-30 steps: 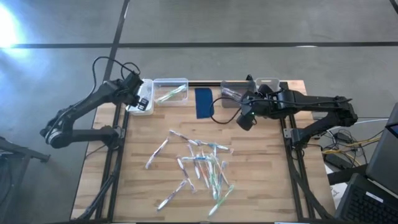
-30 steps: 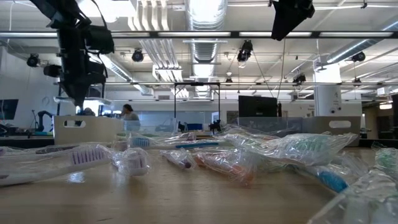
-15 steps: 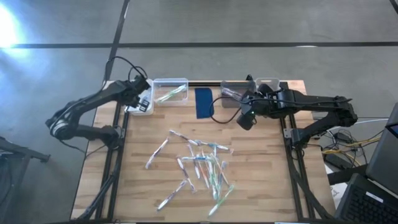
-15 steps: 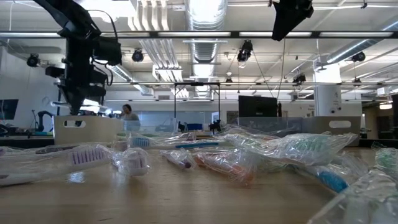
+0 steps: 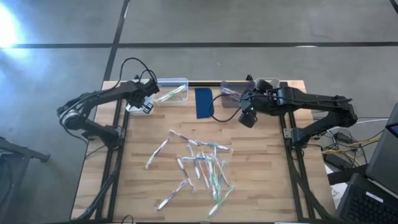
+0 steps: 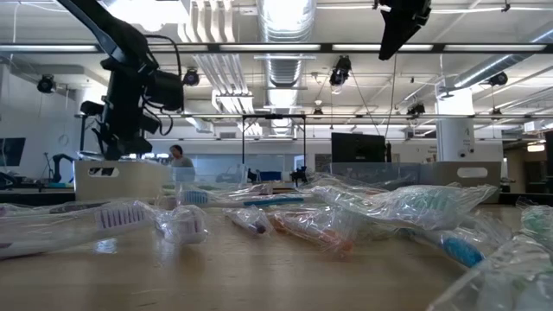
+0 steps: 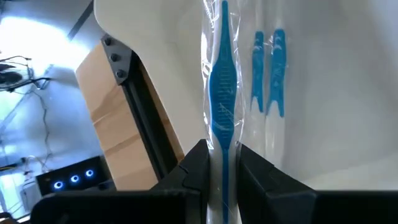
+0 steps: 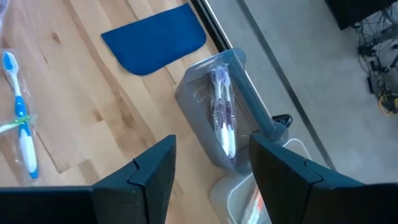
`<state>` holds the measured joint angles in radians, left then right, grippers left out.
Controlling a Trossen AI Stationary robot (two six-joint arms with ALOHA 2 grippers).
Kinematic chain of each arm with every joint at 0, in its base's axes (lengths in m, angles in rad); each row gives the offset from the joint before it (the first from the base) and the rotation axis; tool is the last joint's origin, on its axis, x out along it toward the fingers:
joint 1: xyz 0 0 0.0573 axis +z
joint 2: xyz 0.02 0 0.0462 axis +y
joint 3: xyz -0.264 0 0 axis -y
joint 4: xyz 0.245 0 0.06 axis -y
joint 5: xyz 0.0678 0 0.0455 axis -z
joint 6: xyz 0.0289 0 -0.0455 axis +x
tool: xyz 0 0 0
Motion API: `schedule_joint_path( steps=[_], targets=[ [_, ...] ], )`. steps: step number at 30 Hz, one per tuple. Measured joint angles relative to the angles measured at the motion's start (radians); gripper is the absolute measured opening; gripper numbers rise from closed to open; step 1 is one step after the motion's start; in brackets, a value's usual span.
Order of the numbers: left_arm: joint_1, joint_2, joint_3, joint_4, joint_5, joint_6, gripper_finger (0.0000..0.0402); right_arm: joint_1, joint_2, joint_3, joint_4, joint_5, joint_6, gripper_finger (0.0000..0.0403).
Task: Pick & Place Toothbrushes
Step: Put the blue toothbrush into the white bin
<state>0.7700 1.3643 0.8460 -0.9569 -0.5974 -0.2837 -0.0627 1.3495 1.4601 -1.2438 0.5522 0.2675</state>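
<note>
Several wrapped toothbrushes (image 5: 199, 165) lie scattered mid-table; in the low view they fill the foreground (image 6: 328, 216). My left gripper (image 5: 148, 102) (image 7: 222, 155) hangs over the white bin (image 5: 138, 106) at the far left, shut on a blue-and-white toothbrush (image 7: 222, 81) in a clear wrapper. Two more blue toothbrushes (image 7: 268, 74) lie in that bin (image 7: 323, 93). My right gripper (image 5: 247, 117) (image 8: 211, 158) stands open, high above the table near the grey bin (image 8: 205, 99), which holds two purple toothbrushes (image 8: 221, 115). My left gripper pinches the wrapped toothbrush between its two fingers at the pale handle part (image 7: 222, 146) just below the blue grip. The fingers slant down from the table's left and lie along the brush. It sticks out ahead of them over the white bin, lifted clear of the table.
A clear bin (image 5: 171, 90) with a green toothbrush, a dark blue pad (image 5: 203, 102), the grey bin (image 5: 231, 93) and another bin (image 5: 267, 84) line the far edge. A blue toothbrush (image 8: 18, 134) lies on the wood. People show far behind the table (image 6: 177, 155).
My left gripper has moved down and toward the table's right and near side, over the white bin, rolling as it went and keeping the toothbrush. My right gripper has stayed in place.
</note>
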Motion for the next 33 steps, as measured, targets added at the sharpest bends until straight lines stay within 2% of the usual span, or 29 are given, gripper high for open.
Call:
schedule_joint_path(
  steps=[6, 21, 33],
  targets=[
    [0.0, 0.049, 0.003, 0.051, -0.006, 0.003, 0.0049, -0.017, 0.0, 0.0, -0.002, 0.0, -0.049, 0.02],
    [-0.001, 0.136, 0.005, 0.102, -0.009, 0.073, 0.0049, -0.037, 0.0, -0.008, -0.006, -0.003, -0.096, 0.0169],
    [0.001, 0.139, 0.005, 0.105, -0.007, 0.088, 0.0056, -0.036, 0.0, -0.008, -0.006, -0.003, -0.092, 0.0191]
  ],
)
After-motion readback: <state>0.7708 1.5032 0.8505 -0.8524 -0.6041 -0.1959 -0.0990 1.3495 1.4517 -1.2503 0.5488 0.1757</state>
